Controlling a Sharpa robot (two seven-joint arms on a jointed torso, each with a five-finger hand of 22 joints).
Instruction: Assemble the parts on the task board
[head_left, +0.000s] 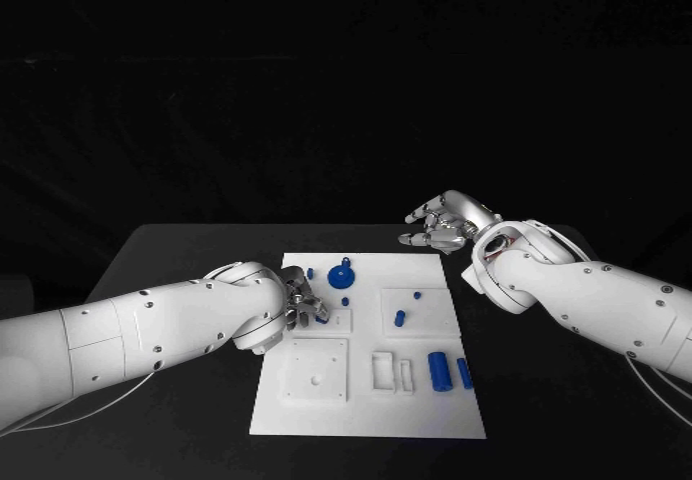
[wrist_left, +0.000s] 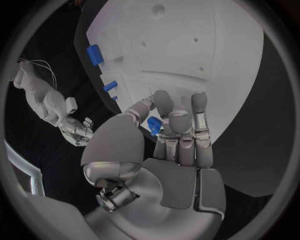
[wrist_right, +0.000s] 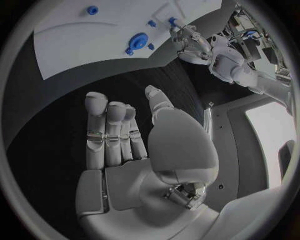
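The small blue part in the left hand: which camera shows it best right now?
The left wrist view: the small blue part sits close up, pinched between the left hand's thumb and fingers. In the head view the hand is over the white board and hides it. The right wrist view shows that hand far off, with blue at its fingertips.

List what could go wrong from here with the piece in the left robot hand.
1. The left robot hand pinches a small blue part only at its fingertips; it could slip or twist before it is seated.
2. That hand's fingers hide much of the part, so misalignment with the task board may go unnoticed.
3. Lowering could nudge the round blue part lying close by.
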